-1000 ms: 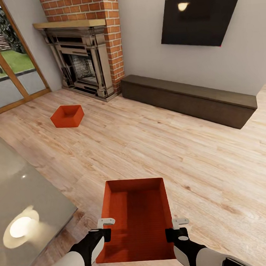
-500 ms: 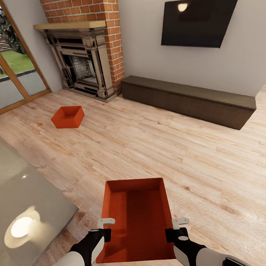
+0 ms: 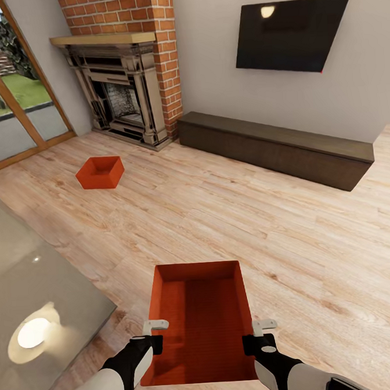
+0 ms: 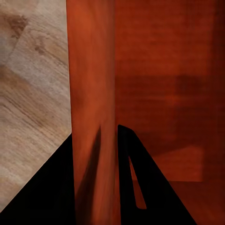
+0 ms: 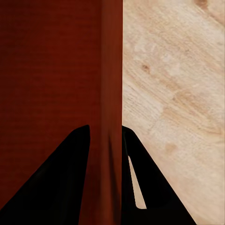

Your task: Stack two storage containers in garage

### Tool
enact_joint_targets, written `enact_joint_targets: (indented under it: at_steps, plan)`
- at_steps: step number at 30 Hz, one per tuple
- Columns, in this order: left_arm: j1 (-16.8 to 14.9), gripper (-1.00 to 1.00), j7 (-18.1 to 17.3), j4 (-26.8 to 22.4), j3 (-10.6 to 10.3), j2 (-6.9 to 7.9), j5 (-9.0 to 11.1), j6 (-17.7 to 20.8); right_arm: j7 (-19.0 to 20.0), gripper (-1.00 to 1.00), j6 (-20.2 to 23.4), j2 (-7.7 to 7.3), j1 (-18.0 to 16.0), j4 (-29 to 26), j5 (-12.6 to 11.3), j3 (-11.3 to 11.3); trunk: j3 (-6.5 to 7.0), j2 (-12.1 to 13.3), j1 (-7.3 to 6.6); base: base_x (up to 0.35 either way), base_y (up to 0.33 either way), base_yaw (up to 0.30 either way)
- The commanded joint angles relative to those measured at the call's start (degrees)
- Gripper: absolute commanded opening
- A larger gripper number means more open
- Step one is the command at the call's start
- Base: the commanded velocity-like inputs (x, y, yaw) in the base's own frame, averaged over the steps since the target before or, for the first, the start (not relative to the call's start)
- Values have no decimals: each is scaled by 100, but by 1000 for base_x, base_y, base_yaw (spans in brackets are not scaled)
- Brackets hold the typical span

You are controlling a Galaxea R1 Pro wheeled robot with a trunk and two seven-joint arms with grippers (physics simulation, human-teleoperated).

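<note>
Orange-red rectangular open-top storage container (image 3: pixel 201 319) hung between the robot's two arms above the light wood plank floor (image 3: pixel 290 229) of the living room, its long walls running away from the camera. The left gripper (image 3: pixel 153 336) pinched the bin's left wall, one dark finger (image 4: pixel 140 187) inside and one outside, as the left wrist view showed; the right gripper (image 3: pixel 258 336) clamped the right wall (image 5: pixel 111 93) the same way. A second, alike orange-red container (image 3: pixel 100 172) sat on the planks well apart from the first, near the brick fireplace with its dark carved surround (image 3: pixel 123 89). A black wall television (image 3: pixel 291 34) hung above a long dark-brown low cabinet (image 3: pixel 273 146). A glossy grey table top (image 3: pixel 33 299) lay beside the left arm, and wood-framed glass doors (image 3: pixel 14 108) looked out on grass.
</note>
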Motion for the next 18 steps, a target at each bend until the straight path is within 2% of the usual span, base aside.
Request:
enact_joint_targets:
  at_steps: [1, 18]
  plan:
    - [3, -100, 48, 11, -20, 7, -71, 47, -38, -100, -99, -12, -4, -2, -22, -26, 14, 38, -22, 0, 0, 0]
    - [3, -100, 48, 11, -20, 7, -71, 47, -38, -100, -99, -16, -4, -2, -22, -24, 319, 720, -396, 0, 0, 0]
